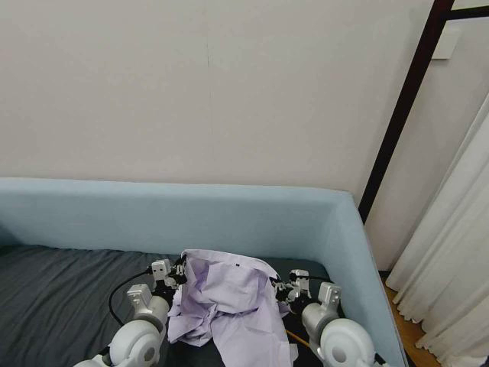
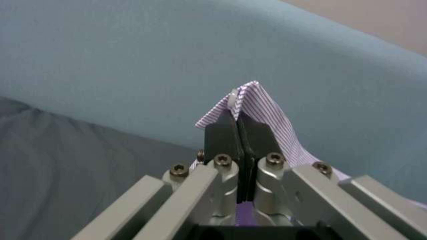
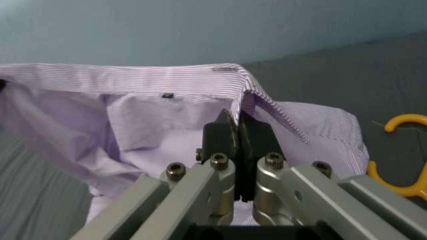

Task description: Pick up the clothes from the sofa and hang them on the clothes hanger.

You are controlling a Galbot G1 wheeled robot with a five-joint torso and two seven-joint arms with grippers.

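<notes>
A lilac striped shirt (image 1: 226, 301) hangs spread between my two grippers, just above the dark sofa seat (image 1: 53, 298). My left gripper (image 1: 181, 270) is shut on one end of the shirt's collar; in the left wrist view its fingers (image 2: 238, 131) pinch a peak of striped cloth (image 2: 257, 107). My right gripper (image 1: 277, 287) is shut on the shirt near the collar; the right wrist view shows its fingers (image 3: 237, 136) closed on the fabric below the collar (image 3: 200, 80). A yellow hanger (image 3: 403, 155) lies on the seat beside the shirt.
The light blue sofa back (image 1: 176, 214) runs behind the shirt, and its arm (image 1: 370, 283) rises on the right. A dark pole (image 1: 401, 107) leans by the wall, with white curtains (image 1: 454, 260) at the far right.
</notes>
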